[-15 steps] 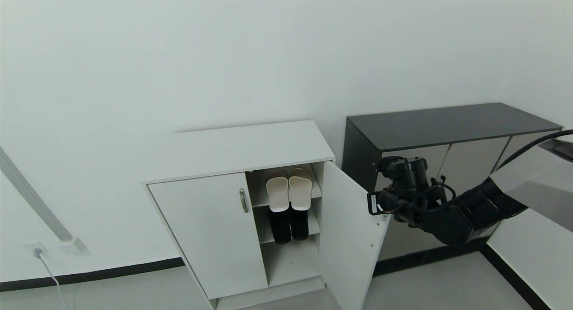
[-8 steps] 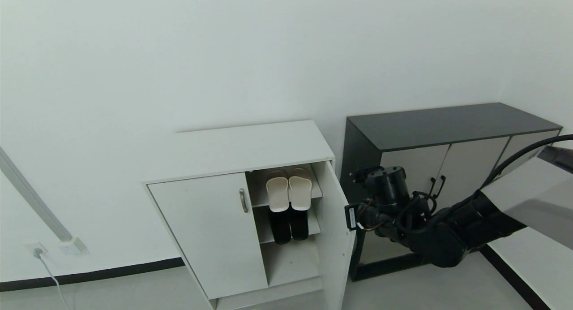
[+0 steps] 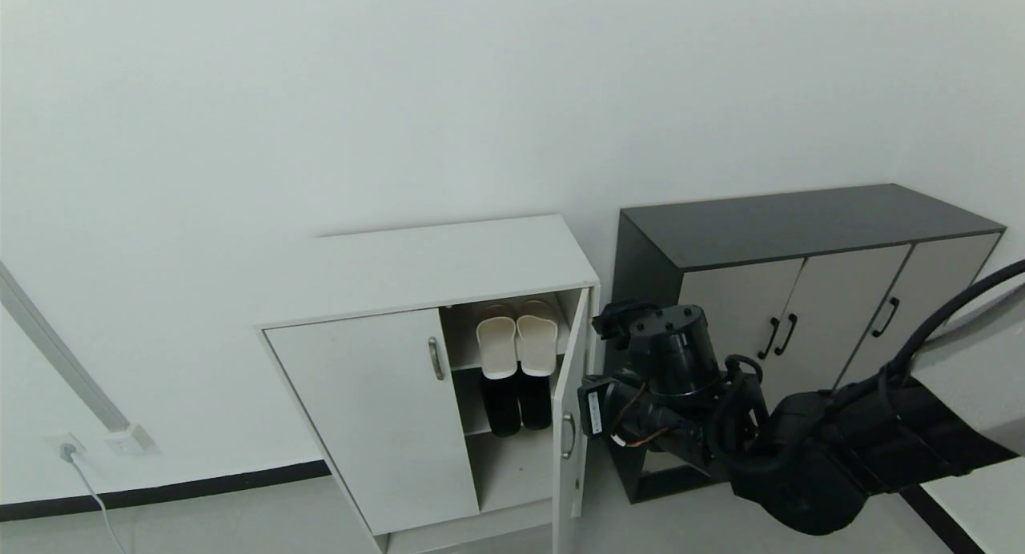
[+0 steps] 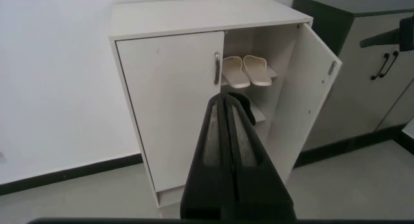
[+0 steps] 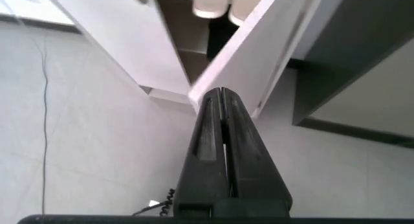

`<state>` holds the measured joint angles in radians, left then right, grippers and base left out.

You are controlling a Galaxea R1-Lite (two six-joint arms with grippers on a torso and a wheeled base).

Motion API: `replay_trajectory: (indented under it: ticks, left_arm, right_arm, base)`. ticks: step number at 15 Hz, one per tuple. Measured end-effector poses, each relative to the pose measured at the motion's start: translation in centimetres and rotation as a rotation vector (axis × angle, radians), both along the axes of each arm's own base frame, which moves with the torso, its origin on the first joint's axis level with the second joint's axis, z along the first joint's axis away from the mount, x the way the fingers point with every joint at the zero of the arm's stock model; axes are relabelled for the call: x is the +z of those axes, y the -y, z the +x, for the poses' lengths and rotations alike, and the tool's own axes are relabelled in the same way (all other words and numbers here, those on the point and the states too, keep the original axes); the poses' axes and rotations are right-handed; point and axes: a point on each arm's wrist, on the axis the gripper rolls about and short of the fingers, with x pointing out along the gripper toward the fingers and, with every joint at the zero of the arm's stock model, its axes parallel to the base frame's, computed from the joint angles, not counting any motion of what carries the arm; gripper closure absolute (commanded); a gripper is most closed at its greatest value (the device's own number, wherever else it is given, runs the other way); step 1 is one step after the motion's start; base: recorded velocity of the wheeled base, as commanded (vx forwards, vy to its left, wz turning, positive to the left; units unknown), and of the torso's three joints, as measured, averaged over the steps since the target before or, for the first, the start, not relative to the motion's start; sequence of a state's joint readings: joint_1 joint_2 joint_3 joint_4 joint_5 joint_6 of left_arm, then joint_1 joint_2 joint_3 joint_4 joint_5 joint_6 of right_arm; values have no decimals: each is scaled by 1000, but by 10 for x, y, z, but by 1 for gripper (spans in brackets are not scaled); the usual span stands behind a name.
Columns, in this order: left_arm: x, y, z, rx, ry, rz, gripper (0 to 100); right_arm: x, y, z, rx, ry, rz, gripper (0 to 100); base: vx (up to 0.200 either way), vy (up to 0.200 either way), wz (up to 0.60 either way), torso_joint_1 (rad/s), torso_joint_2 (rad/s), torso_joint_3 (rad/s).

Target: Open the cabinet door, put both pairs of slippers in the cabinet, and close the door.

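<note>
White wall, grey floor and a black skirting line frame the scene, with a wall socket and its grey cable (image 3: 67, 450) low on the left.

The right gripper (image 5: 222, 93) has its 2 black fingers pressed flat together and holds nothing. Its tip is at the lower part of the cabinet's white right-hand door (image 3: 570, 394). Whether it actually touches the panel cannot be told. In the head view the right arm's wrist sits just beside the door's outer face. The left gripper (image 4: 226, 98) is likewise closed with nothing between its fingers. It hangs well apart from the furniture, pointing at the gap between the 2 doors.

The low white 2-door cabinet (image 3: 448, 258) stands against the wall. Its left door (image 3: 376, 418) is closed and carries a slim metal handle (image 3: 435, 358). The right-hand door stands partly open, showing the shelves inside.

1 pair of cream slippers (image 3: 516, 344) lies side by side on the upper shelf, ends jutting past the shelf's front edge. 1 pair of black slippers (image 3: 516, 402) sits directly below on the next shelf.

Just beside the white unit on the right stands a dark grey sideboard with pale doors and black handles (image 3: 801, 218).
</note>
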<state>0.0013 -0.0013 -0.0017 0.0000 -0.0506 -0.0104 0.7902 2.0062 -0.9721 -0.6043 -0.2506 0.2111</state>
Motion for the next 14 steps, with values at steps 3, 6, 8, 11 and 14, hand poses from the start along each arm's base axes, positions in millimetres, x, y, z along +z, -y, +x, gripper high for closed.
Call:
replay_trajectory:
  ticks: [3, 6, 8, 11, 14]
  left_arm:
    - [0, 0, 0, 0, 0, 0, 100]
    - [0, 0, 0, -1, 0, 0, 100]
    - [0, 0, 0, 1, -1, 0, 100]
    - [0, 0, 0, 1, 1, 0, 100]
    - [0, 0, 0, 2, 0, 0, 100]
  right_arm:
    - [3, 3, -6, 8, 5, -8, 100]
    - [1, 5, -8, 21, -6, -11, 100]
    - [0, 7, -9, 34, -14, -9, 100]
    - [1, 9, -9, 41, 18, -10, 100]
    - [-3, 15, -9, 31, 40, -31, 100]
  base:
    - [0, 0, 200, 1, 1, 1]
    - [0, 0, 600, -1, -1, 4]
    - [0, 0, 600, 10, 5, 0]
    - [0, 0, 0, 0, 0, 0]
    - [0, 0, 0, 0, 0, 0]
